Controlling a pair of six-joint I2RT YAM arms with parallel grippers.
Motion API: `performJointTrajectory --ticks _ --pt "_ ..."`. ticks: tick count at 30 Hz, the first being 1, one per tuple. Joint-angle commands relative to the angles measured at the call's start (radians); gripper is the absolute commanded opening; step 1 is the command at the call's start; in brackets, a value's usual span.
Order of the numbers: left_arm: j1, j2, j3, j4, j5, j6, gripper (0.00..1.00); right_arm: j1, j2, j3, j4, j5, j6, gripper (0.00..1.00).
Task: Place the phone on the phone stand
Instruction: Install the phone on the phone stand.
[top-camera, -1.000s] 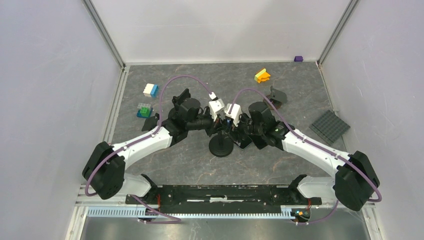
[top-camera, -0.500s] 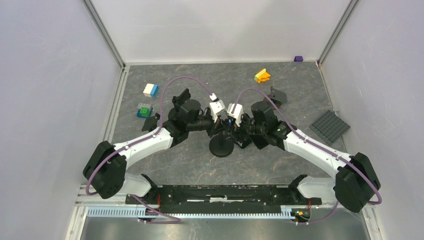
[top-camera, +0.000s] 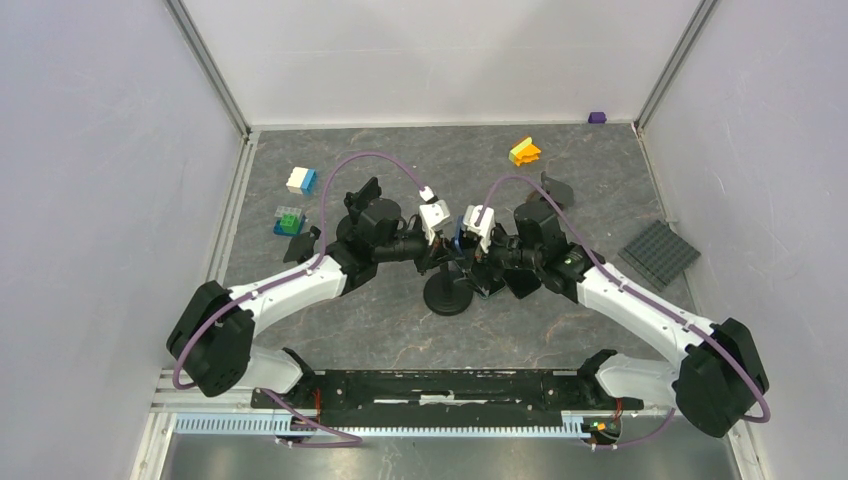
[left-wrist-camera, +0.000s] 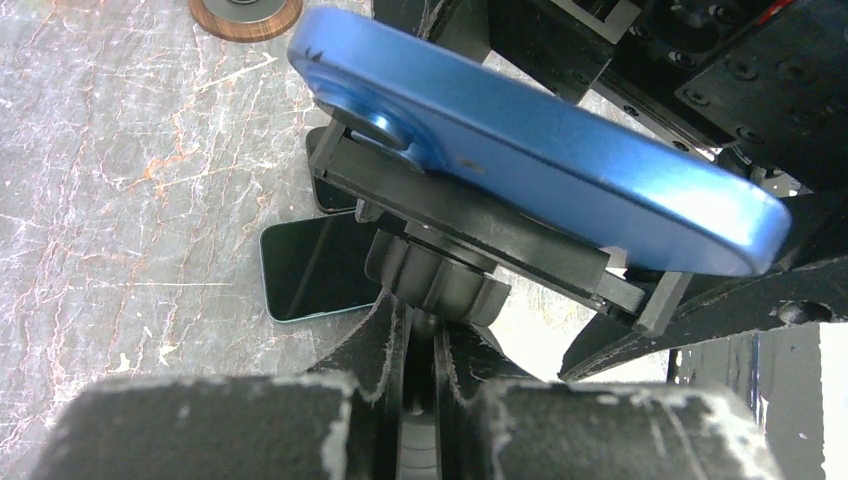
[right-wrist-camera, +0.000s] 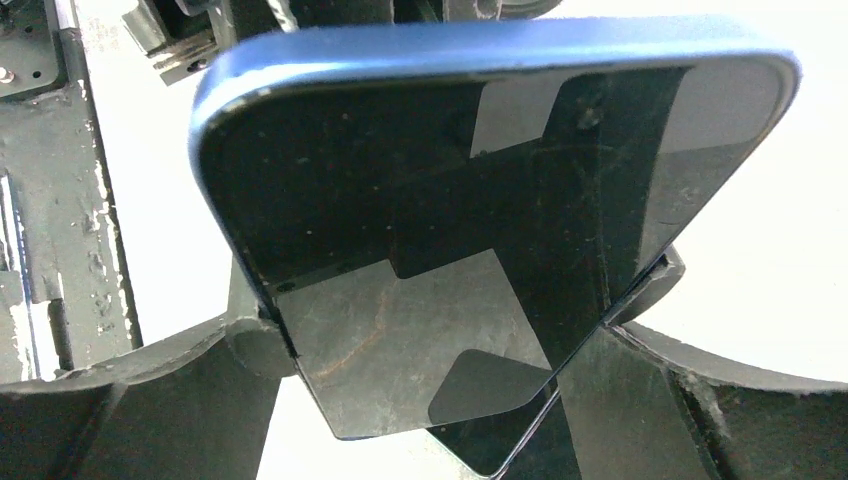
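We judge that the task is at its last step, the setting down and letting go. The phone (left-wrist-camera: 560, 170), blue at the back, lies tilted on the holder plate at the top of the stand (left-wrist-camera: 480, 225), and its lower edge seems to sit against the small lip of that plate.

The left gripper (left-wrist-camera: 420, 350) is below the plate, its fingers pressed together on the stem of the stand, so it holds the stand steady.

The right gripper (right-wrist-camera: 445, 320) faces the dark screen from the opposite side of the stand. Its fingers (right-wrist-camera: 240, 350) are spread wide, one at each long edge of the phone. Whether they press these edges or stand just free of them, we cannot tell.

A second phone (left-wrist-camera: 315, 265) lies flat on the table (left-wrist-camera: 120, 200), just beside the foot of the stand.

The next move, in our opinion, calls for care: the right gripper should go straight back from the stand without brushing the phone, because a small push could slide it off the lip. The left gripper should let go of the stem only afterwards.
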Motion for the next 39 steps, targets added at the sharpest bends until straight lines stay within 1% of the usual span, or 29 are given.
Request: performJointTrajectory --ticks 1,8,13,20,25,29,34,39 --pt "0.020 0.042 -0.017 0.017 -0.123 -0.006 0.02 0.029 -0.079 0.017 0.158 -0.223 -0.042 0.98" --pt "0.023 0.029 -0.028 0.026 -0.078 0.004 0.02 -0.020 -0.061 0.015 0.143 -0.213 -0.046 0.98" --pt "0.037 0.009 -0.057 0.056 -0.006 0.024 0.02 -0.062 -0.076 0.013 0.126 -0.212 -0.064 0.98" --pt "0.040 -0.007 -0.079 0.076 0.082 0.049 0.02 -0.110 -0.110 0.002 0.047 -0.209 -0.107 0.98" --pt "0.040 -0.004 -0.080 0.071 0.086 0.060 0.02 -0.142 -0.137 0.002 0.015 -0.222 -0.132 0.98" --pt "0.040 0.001 -0.076 0.070 0.091 0.061 0.02 -0.150 -0.147 0.005 -0.010 -0.262 -0.161 0.98" --pt "0.040 0.016 -0.062 0.035 0.117 0.082 0.02 -0.150 -0.136 0.044 -0.053 -0.314 -0.200 0.98" --pt "0.040 0.024 -0.058 0.008 0.162 0.117 0.02 -0.149 -0.098 0.114 -0.076 -0.343 -0.196 0.98"
